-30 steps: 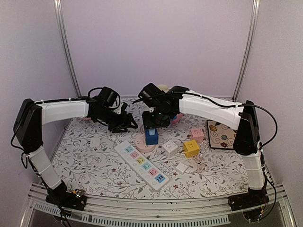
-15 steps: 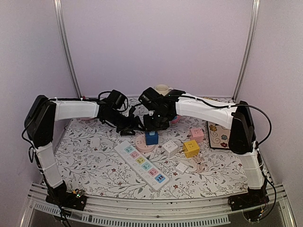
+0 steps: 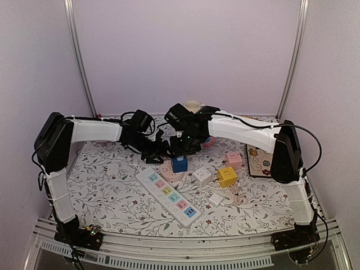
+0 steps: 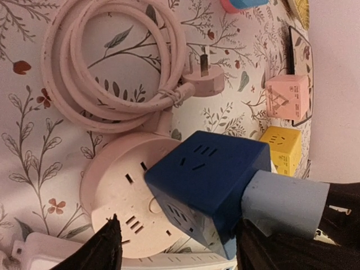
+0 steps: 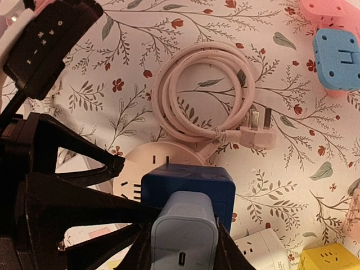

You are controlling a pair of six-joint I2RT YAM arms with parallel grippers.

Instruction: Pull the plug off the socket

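right gripper (image 5: 183,250): fingers closed against both sides of the grey-blue plug (image 5: 183,225) | plug: seated in the blue cube (image 5: 188,183) that stands on the round pink socket (image 4: 112,191) | left gripper (image 4: 177,247): spread wide, holding nothing, one fingertip over the round pink socket, the other beside the blue cube | pink cable (image 5: 205,93): coiled just beside the round pink socket

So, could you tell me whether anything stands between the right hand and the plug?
Nothing visible does. The right hand has its fingers against both sides of the pale blue plug, which sits in the blue cube socket on the round pink socket. The open left hand is beside the pink socket, not in between.
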